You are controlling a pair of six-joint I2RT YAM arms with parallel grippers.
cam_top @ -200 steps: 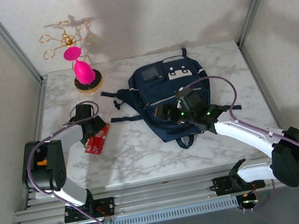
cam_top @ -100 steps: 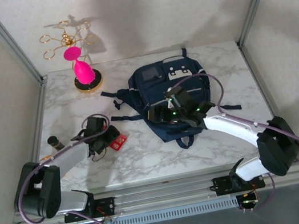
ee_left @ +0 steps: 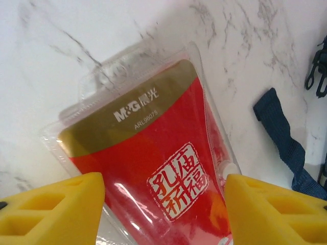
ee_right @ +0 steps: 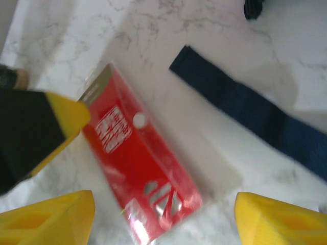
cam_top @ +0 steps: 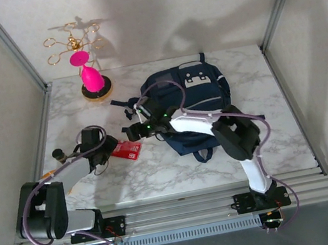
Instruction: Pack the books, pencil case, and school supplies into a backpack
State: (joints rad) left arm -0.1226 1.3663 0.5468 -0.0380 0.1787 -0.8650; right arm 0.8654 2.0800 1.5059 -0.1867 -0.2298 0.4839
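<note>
Navy backpack (cam_top: 200, 94): lying mid-worktop, well apart from neither arm.
Right claw (ee_right: 164, 206): hovering wide open above the red box (ee_right: 138, 173), gripping nothing.
Left claw (ee_left: 164, 191): straddling the box's end, jaws apart, not visibly clamping.
Red box: lying flat on the worktop, outside the backpack.
Progress: seemingly still early; the box is waiting to go in.

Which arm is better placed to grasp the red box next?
Probably left. The left gripper is open and straddles the red box at close range, while the right gripper, also open, hovers farther from it.
</note>
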